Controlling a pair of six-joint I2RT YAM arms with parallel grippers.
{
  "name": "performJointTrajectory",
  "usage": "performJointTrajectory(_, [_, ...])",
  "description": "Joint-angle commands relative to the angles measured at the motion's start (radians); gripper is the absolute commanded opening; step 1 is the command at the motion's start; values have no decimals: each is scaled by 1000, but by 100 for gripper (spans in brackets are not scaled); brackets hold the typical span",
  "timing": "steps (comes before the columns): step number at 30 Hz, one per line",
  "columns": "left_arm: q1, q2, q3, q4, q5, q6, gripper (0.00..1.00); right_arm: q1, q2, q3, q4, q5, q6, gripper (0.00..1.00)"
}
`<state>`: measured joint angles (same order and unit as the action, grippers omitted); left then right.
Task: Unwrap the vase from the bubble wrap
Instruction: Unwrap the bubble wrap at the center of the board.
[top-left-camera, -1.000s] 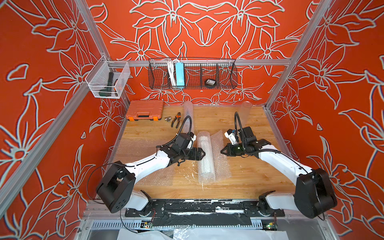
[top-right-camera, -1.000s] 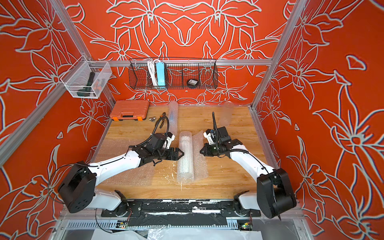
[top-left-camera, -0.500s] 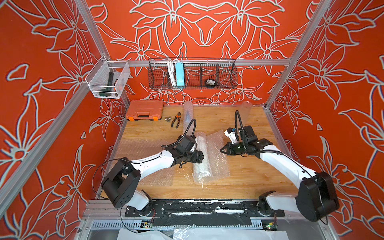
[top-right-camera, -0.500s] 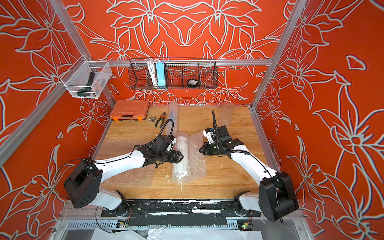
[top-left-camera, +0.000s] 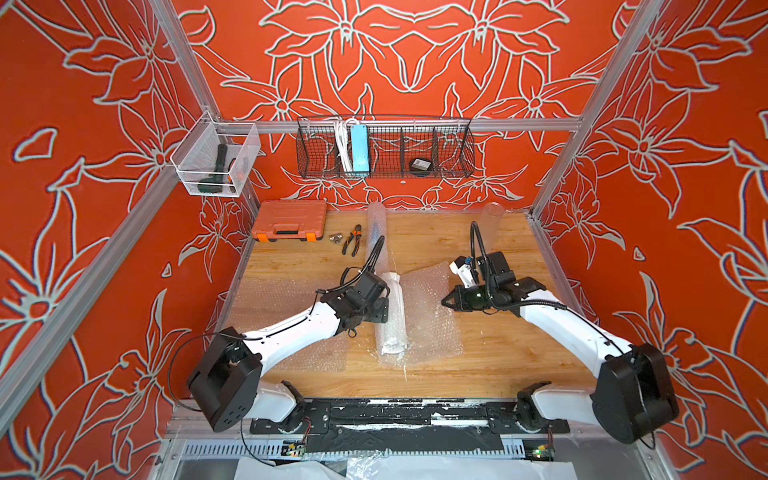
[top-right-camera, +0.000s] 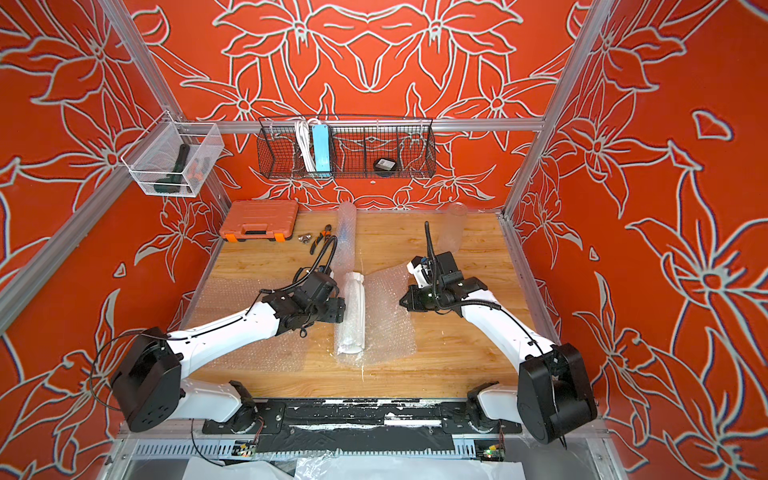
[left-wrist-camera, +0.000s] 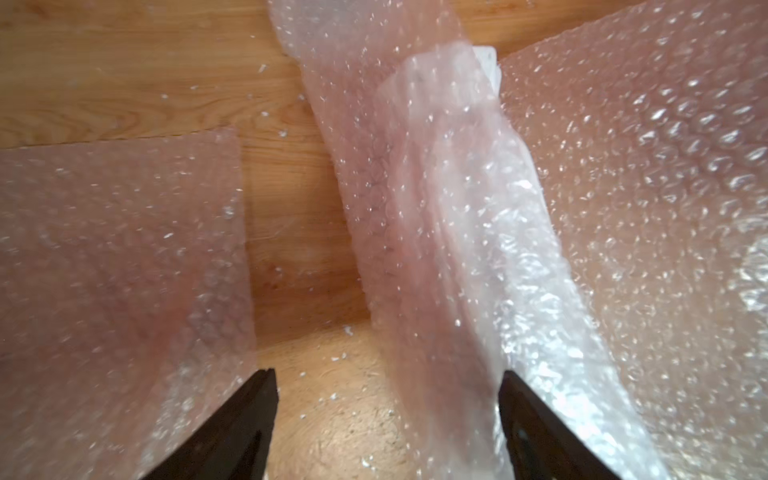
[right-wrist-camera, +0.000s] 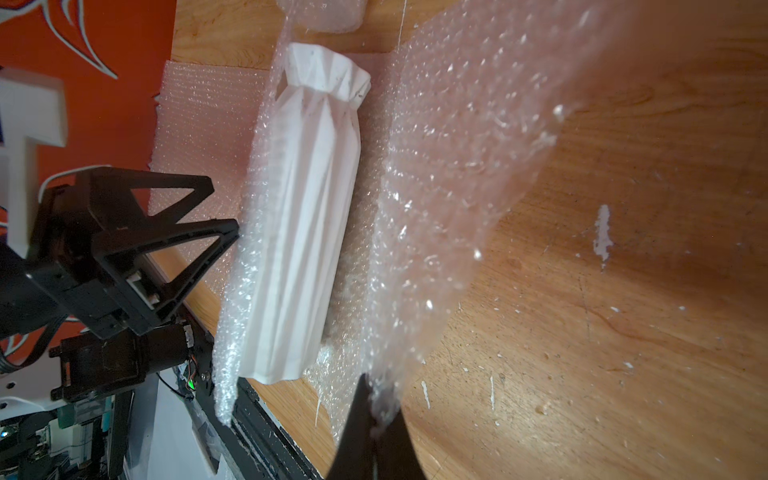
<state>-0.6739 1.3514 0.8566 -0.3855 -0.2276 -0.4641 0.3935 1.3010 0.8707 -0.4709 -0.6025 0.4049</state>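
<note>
Your vase (top-left-camera: 392, 309) lies on its side in the middle of the tabletop (top-left-camera: 490, 357). It is white and pleated, with its mouth toward the back wall. It rests on the bubble wrap (top-left-camera: 432, 316), and a loose fold curls up along its left side. Your right jaws are clenched on that sheet's right edge, holding it lifted off the wood. Your left jaws stand released just left of the vase, one fingertip (right-wrist-camera: 230, 228) touching the fold. A second flat sheet (top-left-camera: 270, 299) lies beneath your left arm. A rolled tube (top-left-camera: 376, 232) lies just beyond the vase's mouth.

White arm links (top-left-camera: 291, 328), black joints (top-left-camera: 226, 384), looping black cables (top-left-camera: 478, 245).
</note>
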Motion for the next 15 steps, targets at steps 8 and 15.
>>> performJointTrajectory(8, [5, -141, 8, 84, 135, 78, 84, 8, -7, 25, -2, 10, -5, 0])
performJointTrajectory(15, [5, -90, 11, 118, 225, 71, 84, 9, -2, 25, 2, 6, -5, 0])
